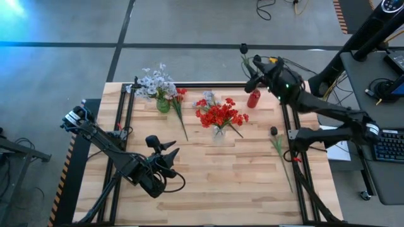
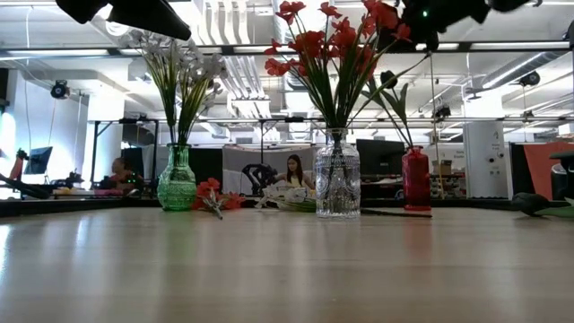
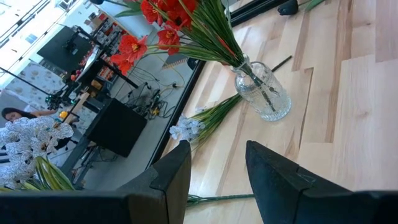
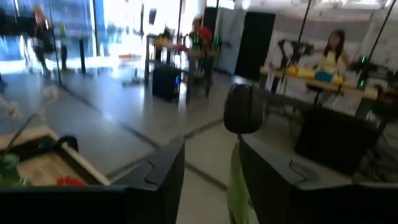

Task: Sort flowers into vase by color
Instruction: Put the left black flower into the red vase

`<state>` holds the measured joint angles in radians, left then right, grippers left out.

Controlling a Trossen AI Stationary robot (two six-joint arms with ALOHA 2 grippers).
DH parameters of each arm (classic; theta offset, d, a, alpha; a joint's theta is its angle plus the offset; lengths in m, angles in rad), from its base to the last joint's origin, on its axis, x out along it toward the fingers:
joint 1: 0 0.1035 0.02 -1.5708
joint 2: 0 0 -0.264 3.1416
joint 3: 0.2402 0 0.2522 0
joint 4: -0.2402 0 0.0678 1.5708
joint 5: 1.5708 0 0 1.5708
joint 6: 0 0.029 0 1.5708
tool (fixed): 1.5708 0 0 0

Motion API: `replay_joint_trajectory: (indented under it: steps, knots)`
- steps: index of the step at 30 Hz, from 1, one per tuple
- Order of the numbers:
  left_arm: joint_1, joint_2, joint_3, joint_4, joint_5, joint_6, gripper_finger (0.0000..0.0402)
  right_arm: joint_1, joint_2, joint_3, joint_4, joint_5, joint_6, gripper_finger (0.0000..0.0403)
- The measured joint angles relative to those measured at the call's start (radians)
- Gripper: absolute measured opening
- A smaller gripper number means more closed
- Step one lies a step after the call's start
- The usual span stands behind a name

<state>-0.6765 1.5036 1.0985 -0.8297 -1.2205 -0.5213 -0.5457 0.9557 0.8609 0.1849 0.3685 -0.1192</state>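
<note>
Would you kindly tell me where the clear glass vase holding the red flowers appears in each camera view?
High view: clear glass vase, centre of the table.
Low view: vase at centre, between the green vase and red vase.
Left wrist view, upper middle.
Right wrist view: not in it.
Shared landmark: its red flowers.
</note>
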Motion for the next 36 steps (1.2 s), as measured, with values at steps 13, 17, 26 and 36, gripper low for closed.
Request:
replay_joint_trajectory:
  steps: [13,17,26,36]
  knots:
    - [0.0,0.0,0.0,-0.001,0.0,0.0,0.0136,-0.015,0.247,0.625,-0.781,0.053,0.155,0.0215]
    - [0.0,0.0,0.0,0.0,0.002,-0.002,0.0136,-0.03,0.341,0.779,-0.927,0.052,0.188,0.023]
    - [0.0,0.0,-0.001,-0.001,0.007,-0.003,0.0136,-0.066,0.472,1.015,-1.103,0.052,0.251,0.0284]
    - [0.0,0.0,-0.001,0.0,0.008,-0.004,0.0136,-0.118,0.615,1.2,-1.254,0.051,0.319,0.034]
